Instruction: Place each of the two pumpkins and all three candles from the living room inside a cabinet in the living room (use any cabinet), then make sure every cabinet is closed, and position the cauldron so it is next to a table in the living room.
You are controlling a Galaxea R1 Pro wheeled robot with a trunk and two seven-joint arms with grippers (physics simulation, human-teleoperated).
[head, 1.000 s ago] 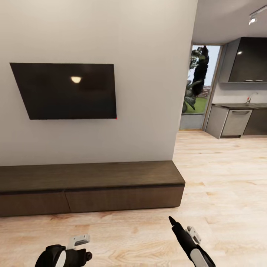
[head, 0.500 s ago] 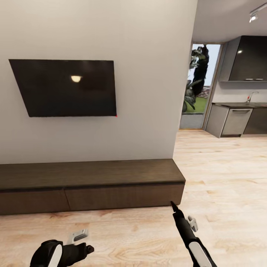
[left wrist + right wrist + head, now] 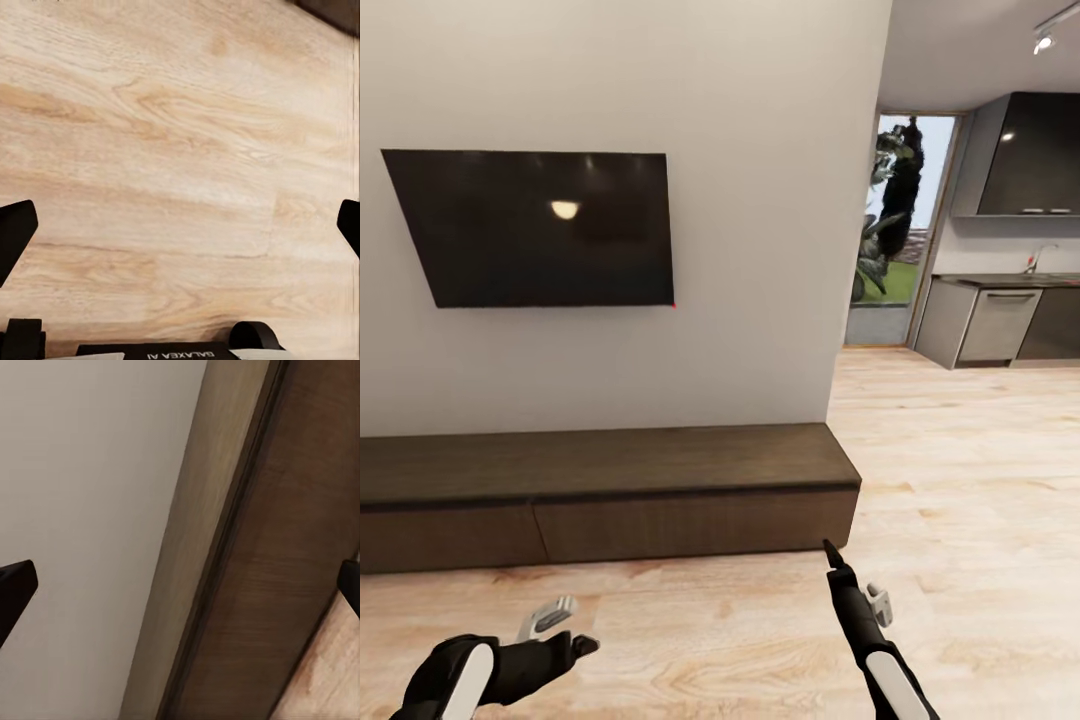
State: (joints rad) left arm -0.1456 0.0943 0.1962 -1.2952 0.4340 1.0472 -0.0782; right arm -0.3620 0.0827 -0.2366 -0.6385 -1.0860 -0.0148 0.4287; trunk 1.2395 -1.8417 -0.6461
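From the head view, the long, low, dark brown wood cabinet (image 3: 610, 495) is seen standing against the white wall below the black wall-mounted screen (image 3: 535, 228) with its flat drawer fronts shut, and since no pumpkin, candle or cauldron is in sight, the task is judged to be mostly ahead. In the left wrist view, the left gripper (image 3: 180, 225) is shown spread wide and empty above the pale wooden floor (image 3: 180, 150) just in front of the cabinet, detail not given by the head view. In the right wrist view, the right gripper (image 3: 180, 585) is likewise shown wide apart and empty, aimed at the cabinet's front and top edge close up.
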